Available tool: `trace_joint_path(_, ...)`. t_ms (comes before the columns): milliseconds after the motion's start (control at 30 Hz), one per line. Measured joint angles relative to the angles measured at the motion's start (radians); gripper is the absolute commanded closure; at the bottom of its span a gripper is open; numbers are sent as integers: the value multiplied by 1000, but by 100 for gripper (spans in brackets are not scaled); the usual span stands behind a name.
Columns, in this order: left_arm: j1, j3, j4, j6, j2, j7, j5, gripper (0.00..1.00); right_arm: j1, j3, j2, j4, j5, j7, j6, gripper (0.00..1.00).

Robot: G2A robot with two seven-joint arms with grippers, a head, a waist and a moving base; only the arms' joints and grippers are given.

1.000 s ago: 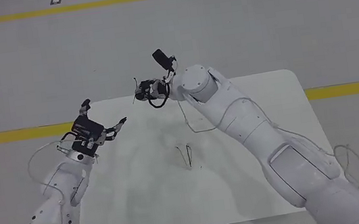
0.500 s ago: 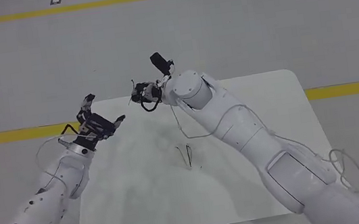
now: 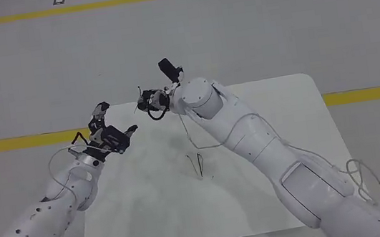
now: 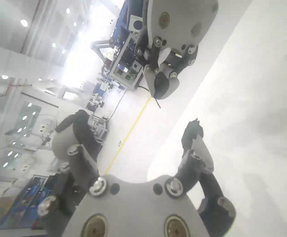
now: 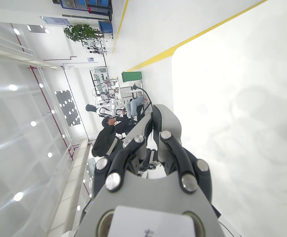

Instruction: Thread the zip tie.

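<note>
My right gripper [image 3: 143, 103] hangs above the table's far left corner, shut on a thin black zip tie [image 3: 137, 98]. From the left wrist camera, the right gripper [image 4: 156, 91] has the zip tie's [image 4: 157, 103] short tip poking out below its closed fingers. In the right wrist view the zip tie [image 5: 146, 94] curves away from the right gripper [image 5: 150, 122]. My left gripper [image 3: 118, 118] is open, a short way left of the right one, holding nothing. In its own view the left gripper [image 4: 134, 129] faces that tip across a gap.
A second thin dark zip tie [image 3: 196, 164], bent into a narrow loop, lies near the middle of the white table [image 3: 277, 179]. The table's far left corner and edge are just below both grippers.
My left gripper has moved right and turned, closing in on the right gripper. The right gripper shifted slightly left with the zip tie still held.
</note>
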Motion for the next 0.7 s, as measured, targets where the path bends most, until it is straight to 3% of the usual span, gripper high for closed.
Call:
trace_joint_path(133, -39, 45, 13, 5, 3, -4, 0, 0, -1, -8, -9, 9, 10, -1, 1, 100)
trace_joint_path(300, -43, 51, 15, 3, 3, -7, 0, 0, 3, -10, -11, 13, 10, -5, 0, 100)
trace_joint_path(333, -43, 51, 15, 3, 3, -7, 0, 36, 2, -10, -11, 13, 10, -5, 0, 100)
trace_joint_path(367, -43, 51, 15, 3, 3, -7, 0, 53, 1, -10, -11, 12, 9, -6, -1, 100)
trace_joint_path(567, -48, 48, 29, -8, -5, -8, 0, 76, -28, -5, -7, -28, -16, -25, 0, 100)
trace_joint_path(700, -62, 61, 45, -2, -4, -6, 0, 78, -35, 2, -7, -37, -25, -28, 1, 100)
